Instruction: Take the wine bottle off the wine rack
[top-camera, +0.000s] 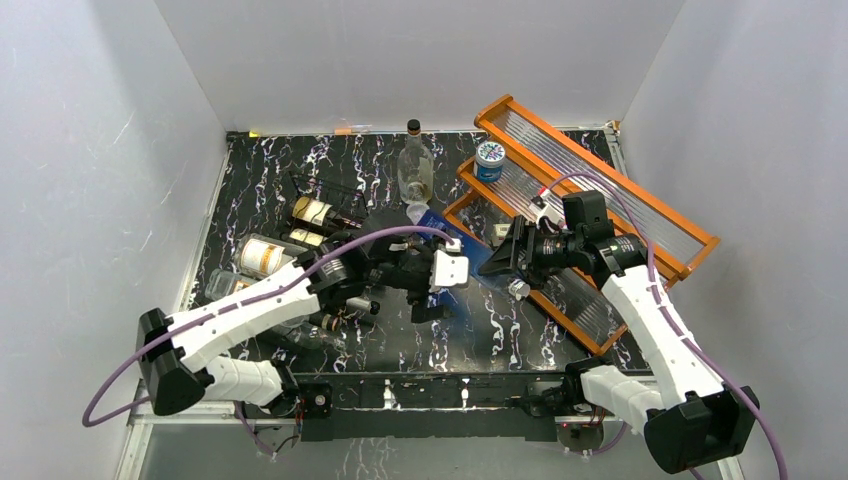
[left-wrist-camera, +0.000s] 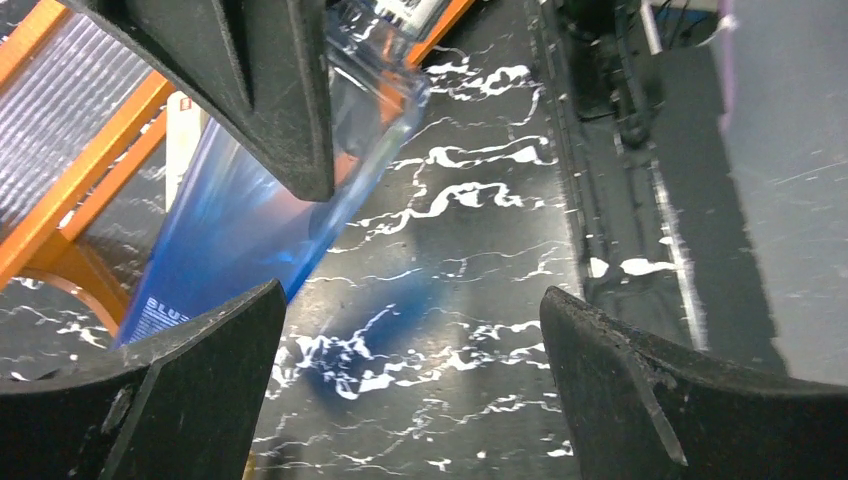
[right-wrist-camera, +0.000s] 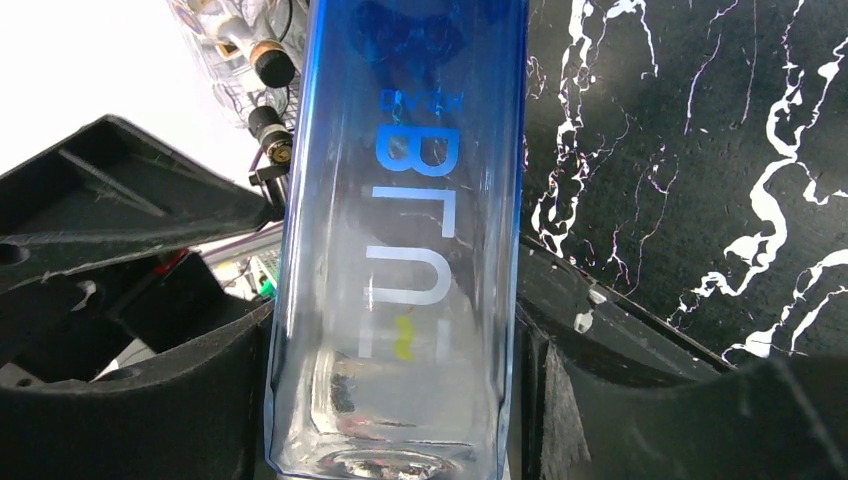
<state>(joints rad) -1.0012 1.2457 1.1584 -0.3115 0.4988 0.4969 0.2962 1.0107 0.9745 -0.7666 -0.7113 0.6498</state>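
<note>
Right now the wine bottle (right-wrist-camera: 400, 250), blue glass with pale lettering down its side, sits between the fingers of my right gripper (right-wrist-camera: 395, 400). That gripper is closed on the bottle's body, one black pad against each side. From above, the bottle (top-camera: 468, 252) is off the wine rack (top-camera: 320, 195) and lies over the black marbled table (top-camera: 500, 330), between the rack on the left and the orange shelf (top-camera: 600, 190) on the right. My left wrist camera shows the bottle (left-wrist-camera: 240, 220) slanting across its upper left, with a blue tint on the table under it.

My left gripper (left-wrist-camera: 415, 390) is spread wide and holds nothing. It hangs over the table just beside the bottle, apart from it.

The rack, thin black wire, stands on the left part of the table, with labelled bottles (top-camera: 262, 258) lying in and beside it. A clear bottle (top-camera: 415, 165) with a dark cap is near the back of the table. A blue-lidded jar (top-camera: 490, 158) sits at the shelf's left end.
</note>
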